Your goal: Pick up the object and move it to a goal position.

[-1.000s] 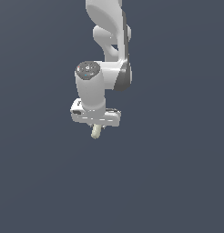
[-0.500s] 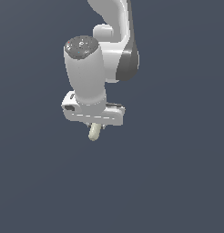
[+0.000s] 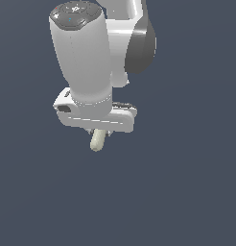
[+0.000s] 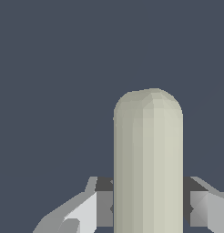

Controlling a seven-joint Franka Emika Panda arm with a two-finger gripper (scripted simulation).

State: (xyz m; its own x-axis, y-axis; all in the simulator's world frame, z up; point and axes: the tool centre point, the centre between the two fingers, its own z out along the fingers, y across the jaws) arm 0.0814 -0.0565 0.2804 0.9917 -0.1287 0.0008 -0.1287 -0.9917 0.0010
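The object is a small pale cream cylinder (image 3: 97, 141) with a rounded end. In the exterior view it sticks out below the white bar of my gripper (image 3: 99, 133), rounded end down. In the wrist view the cylinder (image 4: 148, 159) fills the middle, with a finger pad (image 4: 104, 202) pressed against each side of it. The gripper is shut on the cylinder and holds it in the air. The fingertips show just below the white bar in the exterior view.
The white arm (image 3: 86, 57) fills the upper part of the exterior view. Behind everything is a plain dark blue-grey background with no other objects, edges or goal marker in view.
The arm has moved closer to the exterior camera and towards the exterior view's left, so it looks larger. The cylinder has stayed in the gripper.
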